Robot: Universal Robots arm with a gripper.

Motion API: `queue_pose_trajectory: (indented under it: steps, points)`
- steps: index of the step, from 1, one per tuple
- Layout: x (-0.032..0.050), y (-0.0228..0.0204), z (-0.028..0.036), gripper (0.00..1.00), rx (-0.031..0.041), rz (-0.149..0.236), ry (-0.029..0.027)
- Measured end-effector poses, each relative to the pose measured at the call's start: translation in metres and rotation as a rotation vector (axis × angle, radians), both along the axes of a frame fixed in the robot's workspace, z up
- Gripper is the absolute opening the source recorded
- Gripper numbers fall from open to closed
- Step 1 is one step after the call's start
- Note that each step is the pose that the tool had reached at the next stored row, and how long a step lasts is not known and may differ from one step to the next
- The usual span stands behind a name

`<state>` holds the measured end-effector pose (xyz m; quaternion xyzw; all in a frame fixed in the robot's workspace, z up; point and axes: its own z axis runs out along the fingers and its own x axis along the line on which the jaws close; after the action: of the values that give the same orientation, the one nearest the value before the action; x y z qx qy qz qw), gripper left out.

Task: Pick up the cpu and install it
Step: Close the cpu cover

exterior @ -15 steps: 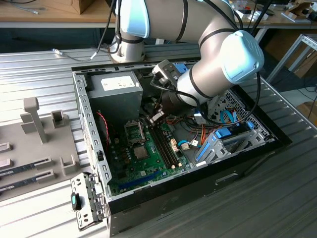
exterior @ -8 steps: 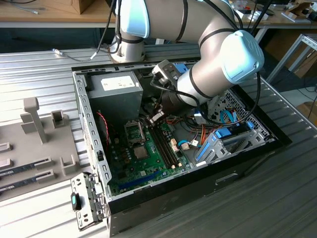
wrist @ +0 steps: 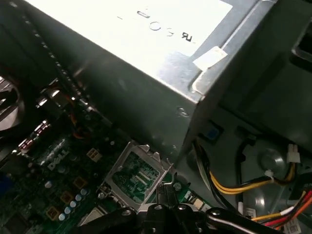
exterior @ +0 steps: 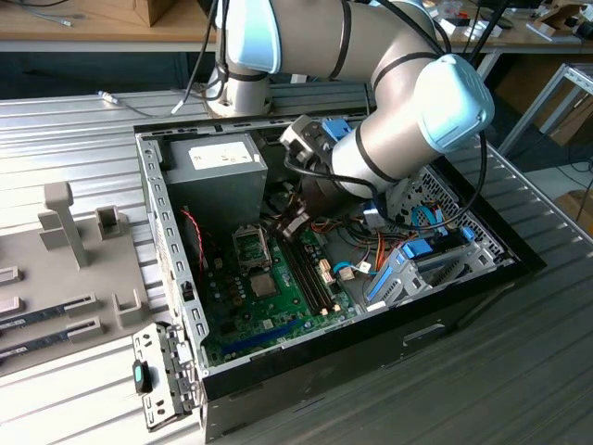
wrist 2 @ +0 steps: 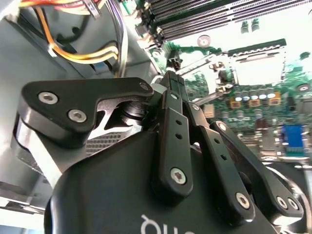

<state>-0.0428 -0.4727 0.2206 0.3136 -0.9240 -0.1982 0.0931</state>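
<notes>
Gripper [wrist 2: 171, 78] fingers are drawn together to a narrow tip in both wrist views, and nothing shows between them; whether they pinch something thin I cannot tell. The tip hangs low inside the computer case [exterior: 157, 213], just above an open metal frame [wrist: 136, 175] on the green board.

In the exterior view a small grey square [exterior: 263, 284] lies flat on the board right beside that frame. I take it for the cpu, though I cannot tell whether it is seated or merely lying there. By my judgement the work stands at the socket stage, with the gripper close over the socket area. Any further move calls for a small, straight path: yellow and orange cables [wrist: 234, 187] hang near the tip, and the power supply [wrist: 146, 58] wall rises just beside the frame.

The first wrist view shows how tightly the frame sits under the power supply's corner. The second wrist view shows the finger links and the memory slots [wrist 2: 219, 14] beyond. The exterior view alone shows the arm [exterior: 408, 111] reaching into the case from its far corner, and the case resting on the bench [exterior: 537, 371].
</notes>
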Motion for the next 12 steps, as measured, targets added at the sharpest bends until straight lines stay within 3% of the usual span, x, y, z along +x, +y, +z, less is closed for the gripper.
queue_pose_trajectory:
  steps: [2, 6, 7, 8, 9, 10, 12]
  points:
    - [0.0000, 0.0000, -0.0001, 0.11, 0.0002, 0.036, -0.0001]
    - [0.0001, 0.0001, -0.0002, 0.11, -0.0015, 0.037, -0.0012]
    - [0.0001, 0.0001, -0.0002, 0.11, -0.0048, 0.037, -0.0098]
    - [-0.0004, 0.0000, -0.0001, 0.11, -0.0105, 0.037, -0.0354]
    - [-0.0007, 0.0000, -0.0002, 0.11, -0.0141, 0.037, -0.0514]
    - [-0.0012, 0.0000, -0.0002, 0.11, -0.0201, 0.037, -0.0758]
    - [-0.0024, 0.0000, -0.0002, 0.11, -0.0320, 0.037, -0.1036]
